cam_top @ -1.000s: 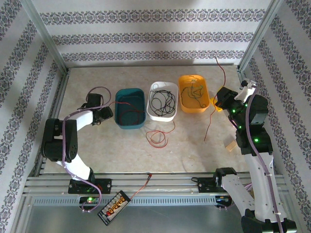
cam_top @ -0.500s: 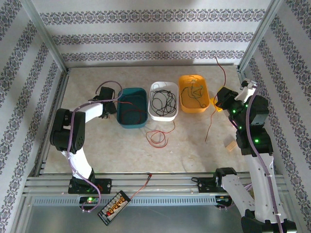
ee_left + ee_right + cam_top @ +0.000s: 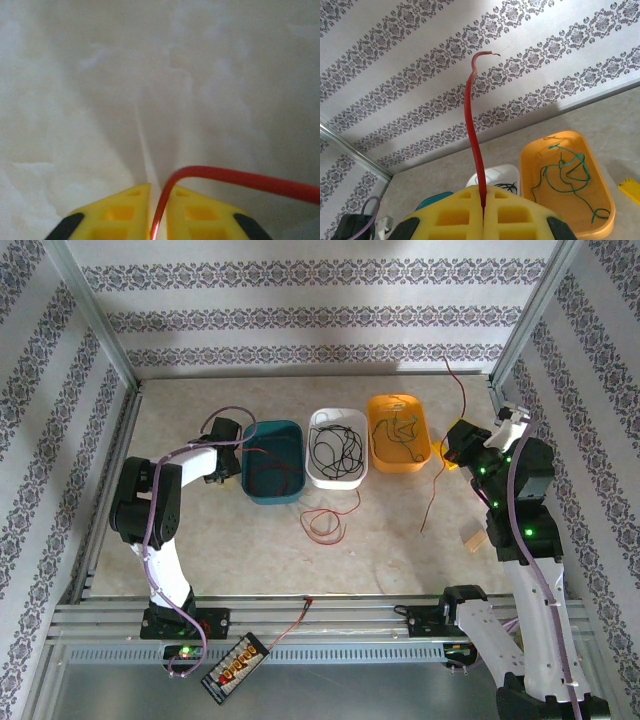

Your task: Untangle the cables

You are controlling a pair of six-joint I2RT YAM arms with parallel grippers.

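1. Over the bench (image 3: pixel 210 550), the top camera gives me what neither wrist camera does: the teal tray (image 3: pixel 272 424), the white tray (image 3: pixel 335 483) and the orange tray (image 3: pixel 400 467) set in a row, and a loose red loop (image 3: pixel 322 527) lying on the bare surface in front of the white tray.
2. My left wrist camera is the one that settles the left grip. The left fingers (image 3: pixel 120 212) are pinched almost together on a red cable (image 3: pixel 240 179), which bends off to the right just above the pale bench. From above, that cable runs into the teal tray.
3. My right wrist camera shows the right fingers (image 3: pixel 455 215) closed on a long red cable (image 3: pixel 472 125), which stands up against the wallpaper. Behind it a green cable (image 3: pixel 565 172) lies coiled in the orange tray.
4. I count three trays, three red strands (one in each grip, plus the loop) and one green cable. The black cables (image 3: pixel 335 445) in the white tray are too tangled for me to number.
5. The left arm (image 3: pixel 150 505) reaches forward and low, its wrist beside the teal tray's left wall. The right arm (image 3: pixel 520 490) stands tall and bent, its wrist raised to the right of the orange tray.
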